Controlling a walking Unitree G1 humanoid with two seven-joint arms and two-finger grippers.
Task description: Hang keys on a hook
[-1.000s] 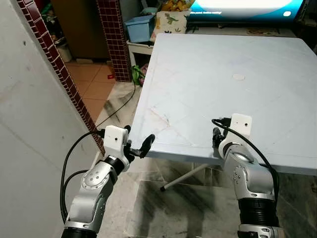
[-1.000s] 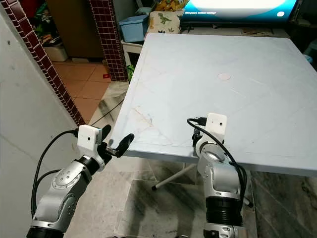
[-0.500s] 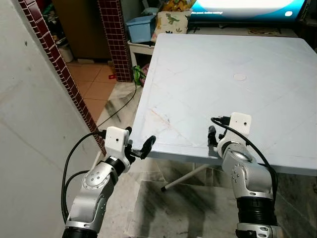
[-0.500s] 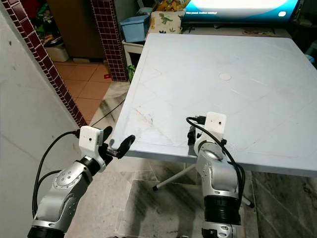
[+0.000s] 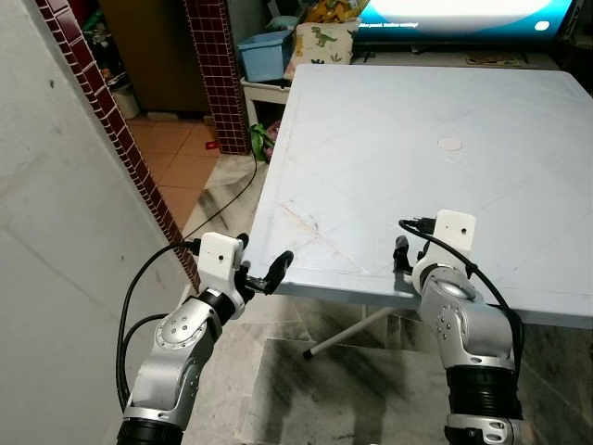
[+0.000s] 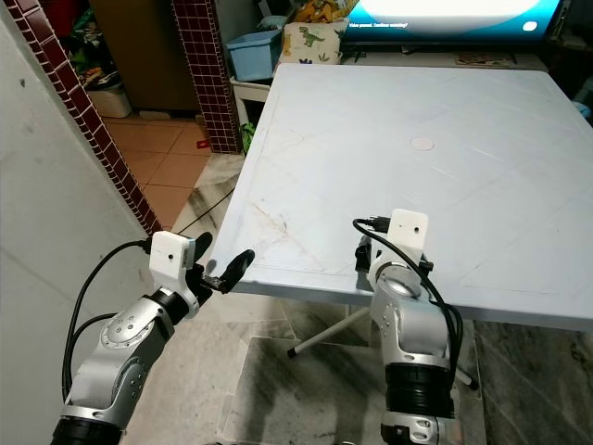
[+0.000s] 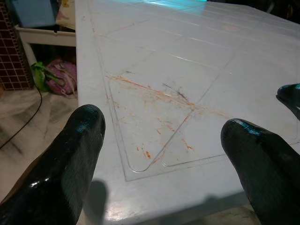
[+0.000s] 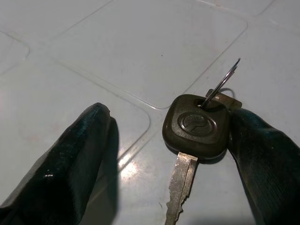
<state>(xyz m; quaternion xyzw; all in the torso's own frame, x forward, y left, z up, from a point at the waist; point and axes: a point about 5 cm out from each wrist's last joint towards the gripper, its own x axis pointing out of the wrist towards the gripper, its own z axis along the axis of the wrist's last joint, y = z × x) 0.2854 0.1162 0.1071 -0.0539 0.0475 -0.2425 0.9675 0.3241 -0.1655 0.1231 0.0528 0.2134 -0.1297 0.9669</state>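
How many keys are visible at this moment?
1: a black-headed key on a ring, lying on the white table between the open right gripper fingers. More could be hidden behind the finger.

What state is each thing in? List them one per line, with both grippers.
Black-headed metal key with wire ring: lying flat on the table, touching one finger, not gripped.
Right gripper: open, fingers either side of the key.
Left gripper: open, empty, at the table's near corner.
White plastic table: upright, scuffed with orange marks.
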